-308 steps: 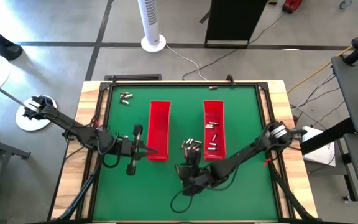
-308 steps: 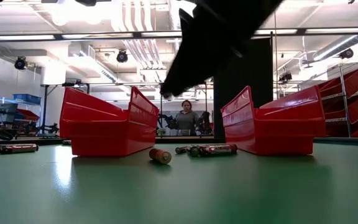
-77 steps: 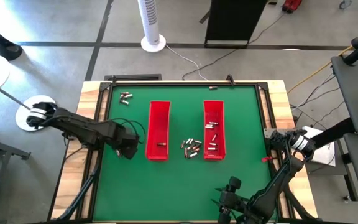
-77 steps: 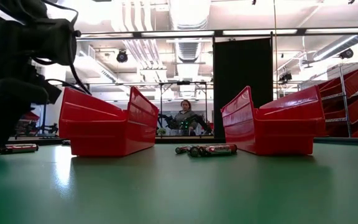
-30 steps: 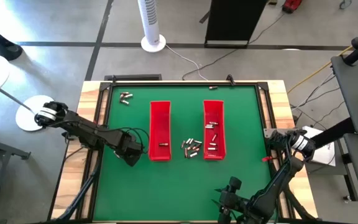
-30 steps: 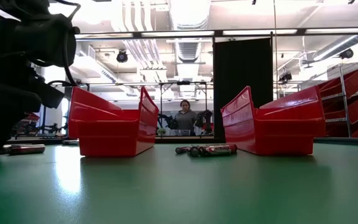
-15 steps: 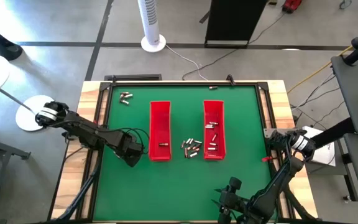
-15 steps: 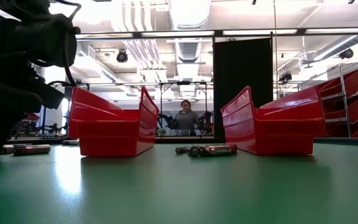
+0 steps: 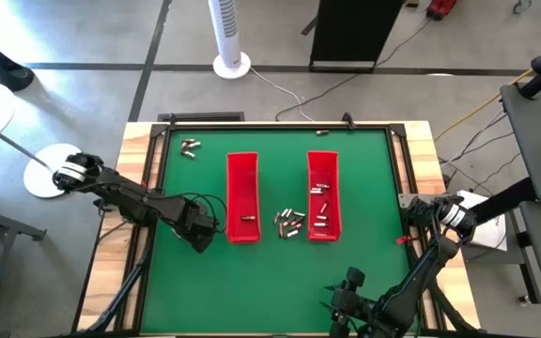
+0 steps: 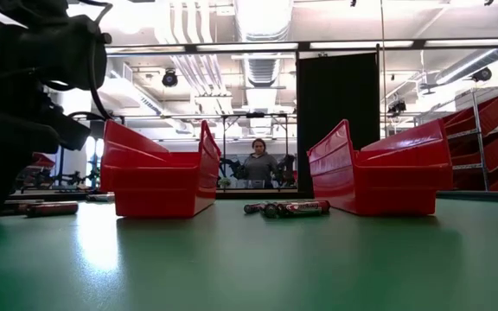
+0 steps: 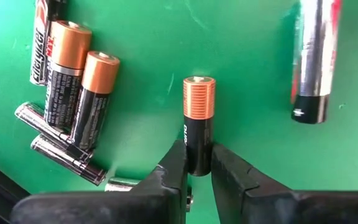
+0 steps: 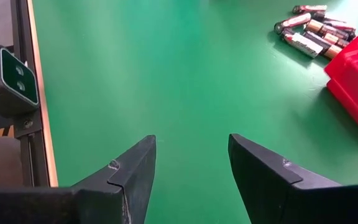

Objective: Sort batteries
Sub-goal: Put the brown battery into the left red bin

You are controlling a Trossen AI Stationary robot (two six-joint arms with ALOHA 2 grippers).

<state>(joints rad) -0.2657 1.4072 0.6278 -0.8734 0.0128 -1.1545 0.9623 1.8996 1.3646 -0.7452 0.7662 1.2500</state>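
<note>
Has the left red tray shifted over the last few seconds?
Yes. In the low view the left red tray has slid rightward, toward the unmoved right red tray.

1. Evenly bright overhead; ceiling lights blown out in low view.
2. Pale sheen on green mat below them.
3. Glare streak along silver battery.
4. Soft shadows only; close fingers slightly blurred.

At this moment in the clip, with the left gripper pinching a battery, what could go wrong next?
The left gripper holds the black-and-copper battery only at its bottom end, so it could pivot or slip on the lift. Loose batteries lie nearby and could get nudged. The left red tray stands close and might be bumped.
</note>
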